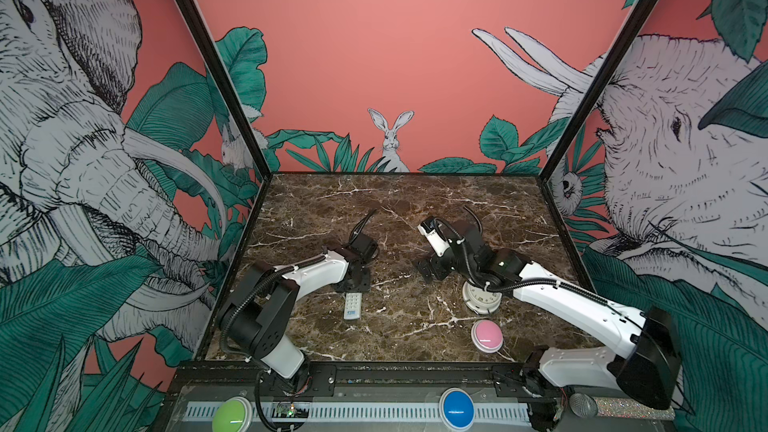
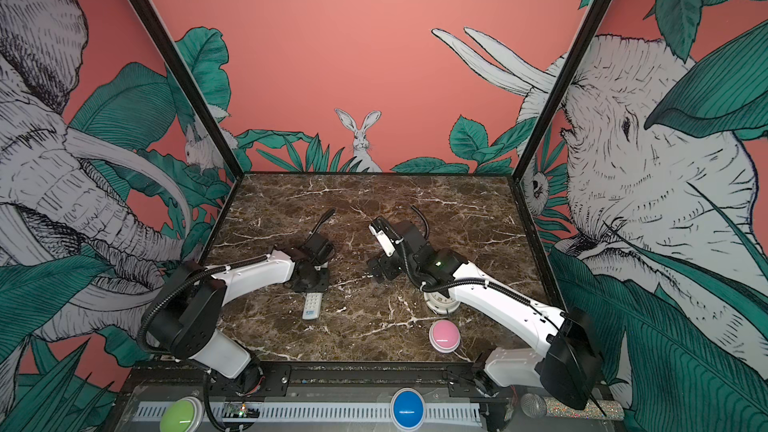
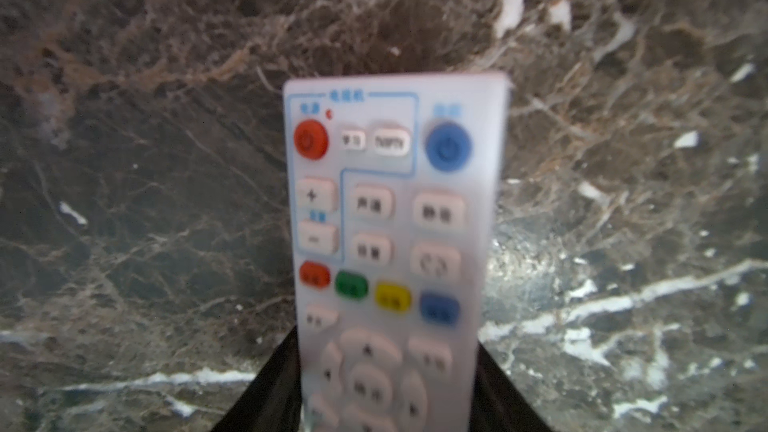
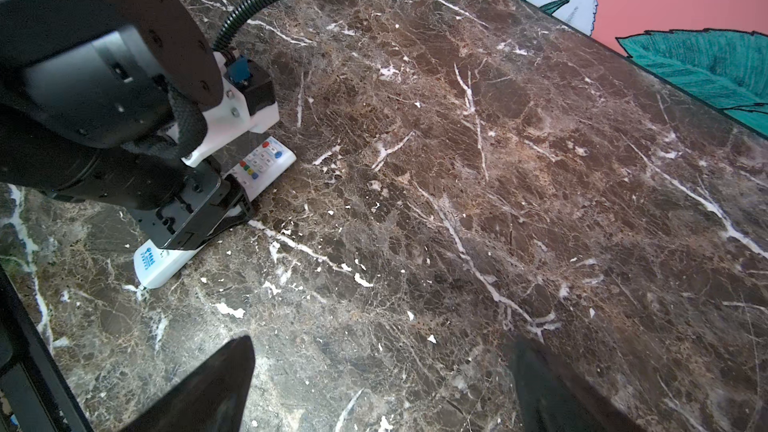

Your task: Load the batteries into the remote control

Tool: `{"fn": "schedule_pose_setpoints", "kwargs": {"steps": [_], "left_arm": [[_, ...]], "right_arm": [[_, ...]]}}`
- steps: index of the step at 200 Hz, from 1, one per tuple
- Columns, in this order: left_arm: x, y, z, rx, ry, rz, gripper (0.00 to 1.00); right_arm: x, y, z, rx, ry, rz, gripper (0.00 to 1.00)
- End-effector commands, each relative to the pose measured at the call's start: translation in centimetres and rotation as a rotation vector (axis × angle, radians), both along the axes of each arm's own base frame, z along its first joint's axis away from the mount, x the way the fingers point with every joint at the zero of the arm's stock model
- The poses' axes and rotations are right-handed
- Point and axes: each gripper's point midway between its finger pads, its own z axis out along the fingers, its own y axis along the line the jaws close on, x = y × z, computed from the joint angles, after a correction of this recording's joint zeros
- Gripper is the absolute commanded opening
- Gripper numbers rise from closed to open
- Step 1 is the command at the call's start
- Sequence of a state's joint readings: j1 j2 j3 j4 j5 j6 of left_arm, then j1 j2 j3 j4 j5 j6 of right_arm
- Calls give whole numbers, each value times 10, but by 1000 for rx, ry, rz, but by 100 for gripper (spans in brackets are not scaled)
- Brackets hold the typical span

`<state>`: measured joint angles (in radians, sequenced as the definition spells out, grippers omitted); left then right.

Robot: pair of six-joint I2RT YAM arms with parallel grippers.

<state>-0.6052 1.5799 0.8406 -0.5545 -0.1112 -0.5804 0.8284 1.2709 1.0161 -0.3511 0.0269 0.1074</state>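
1. Left wrist view: my left pincer [image 3: 388, 371] straddles the remote control [image 3: 390, 209], with one black finger [image 3: 270, 392] close along each long side. I cannot tell whether I am clamping it or merely flanking it.
2. In both top views the remote control [image 1: 352, 306] [image 2: 312, 306] lies flat, buttons up, on the marble table [image 1: 399, 209]. It sits at seven o'clock from the table's middle, logo end toward six.
3. My right pincer [image 4: 382, 351] is spread wide and holds nothing, above bare marble at two o'clock from the remote control.
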Motion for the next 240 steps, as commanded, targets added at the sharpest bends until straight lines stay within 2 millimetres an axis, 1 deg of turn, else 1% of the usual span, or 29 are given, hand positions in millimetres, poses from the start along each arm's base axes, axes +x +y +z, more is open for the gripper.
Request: {"fn": "schedule_pose_setpoints", "kwargs": {"steps": [1,8,25,49,74,97,116,145,166,189,216,240], "left_arm": [[-17,9,-17,36,59,3,61],[-18,10,-17,35,57,4,61],[-17,8,-15,26,49,4,67],[-17,7,-11,10,41,3,68],[-16,6,-2,-8,20,-2,78],[-14,5,16,-24,-23,-20,90],[-10,5,35,-40,-81,-51,98],[1,11,70,-38,-225,-103,99],[8,25,93,-6,-321,-112,99],[16,50,110,9,-401,-69,99],[21,93,127,63,-508,66,99],[24,122,134,93,-578,194,99]], "right_arm": [[0,-10,8,-4,-29,-17,99],[0,-11,9,-5,-33,-19,99],[0,-14,11,-9,-40,-26,99],[0,-18,15,-12,-52,-38,99],[0,-25,15,-22,-57,-62,99],[-1,-37,13,-41,-54,-98,99],[1,-53,12,-42,-51,-151,99],[5,-83,13,-18,-69,-258,99],[10,-111,14,-12,-99,-354,99],[16,-144,11,-26,-134,-457,99],[25,-179,0,-20,-150,-571,99],[35,-211,-9,0,-164,-689,99]]}}
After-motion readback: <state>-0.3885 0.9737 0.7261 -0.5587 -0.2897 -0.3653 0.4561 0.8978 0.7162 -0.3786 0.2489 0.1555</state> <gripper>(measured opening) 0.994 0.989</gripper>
